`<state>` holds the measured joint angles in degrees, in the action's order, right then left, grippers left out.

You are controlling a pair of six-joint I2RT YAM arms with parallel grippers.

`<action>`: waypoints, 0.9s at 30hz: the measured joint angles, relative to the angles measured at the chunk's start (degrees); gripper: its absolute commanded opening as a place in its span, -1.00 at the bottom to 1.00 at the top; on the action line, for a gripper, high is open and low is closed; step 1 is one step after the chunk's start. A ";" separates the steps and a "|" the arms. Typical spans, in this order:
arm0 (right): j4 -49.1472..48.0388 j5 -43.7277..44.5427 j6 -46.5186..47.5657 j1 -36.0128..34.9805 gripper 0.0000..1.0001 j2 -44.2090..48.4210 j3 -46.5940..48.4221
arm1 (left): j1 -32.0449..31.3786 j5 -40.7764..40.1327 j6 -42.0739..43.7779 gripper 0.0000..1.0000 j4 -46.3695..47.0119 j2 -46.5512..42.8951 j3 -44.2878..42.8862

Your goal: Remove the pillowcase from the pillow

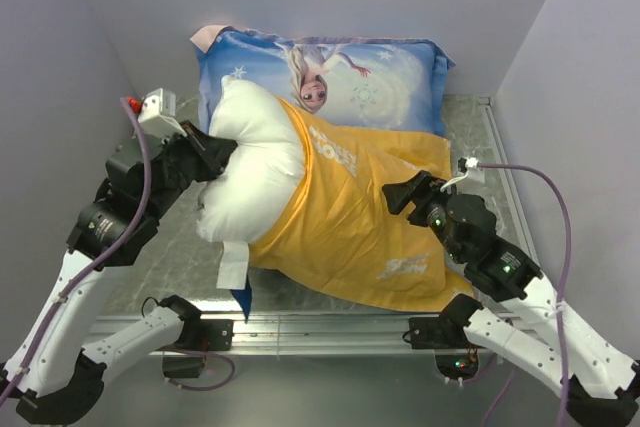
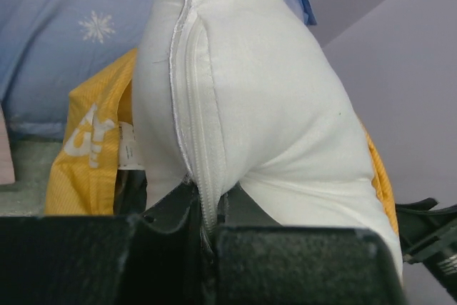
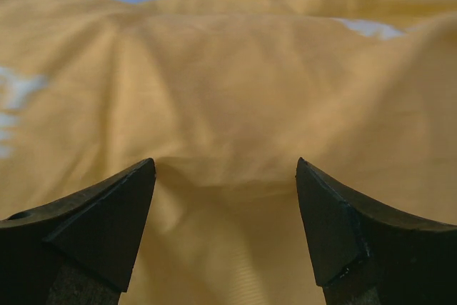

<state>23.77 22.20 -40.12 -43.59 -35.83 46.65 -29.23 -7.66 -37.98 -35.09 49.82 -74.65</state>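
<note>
The left gripper (image 2: 207, 223) holds its fingers closed on the edge seam of the white pillow (image 1: 255, 162), which bulges roughly half out of the yellow pillowcase (image 1: 350, 217) held up off the table (image 1: 165, 262). That grip looks meant to draw the stuffing leftward. The right gripper (image 3: 225, 176) sits with fingers spread open, tips at a fold of the case, probably to pin or pinch the fabric as a counter-hold.

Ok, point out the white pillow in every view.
Top external: the pillow bulges left of centre.
Left wrist: the pillow fills the middle, its seam facing the camera.
Right wrist: not in it.
Shared landmark: the yellow pillowcase.
</note>
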 measured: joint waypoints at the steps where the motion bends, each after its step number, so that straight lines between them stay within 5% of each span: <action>1: -0.04 -1.46 -0.50 2.45 0.72 -0.20 -1.73 | 0.13 -0.57 0.50 -0.99 -0.46 0.28 -1.27; 9: -3.08 -13.11 -2.27 14.78 0.74 -1.46 -10.56 | 4.94 -1.84 3.08 -0.99 -3.48 1.42 -4.37; 19: -9.40 -23.37 -3.93 25.29 0.73 -0.28 -19.15 | 13.46 7.89 4.37 -0.99 -4.66 0.87 -4.33; 27: -9.64 -23.56 -2.38 25.64 -0.09 -3.02 -12.87 | 13.90 17.40 5.68 -0.99 -1.57 1.46 -5.70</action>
<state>14.13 -1.37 -42.50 -17.96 -38.85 33.78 -15.33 9.74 -32.29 -36.67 51.29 -80.36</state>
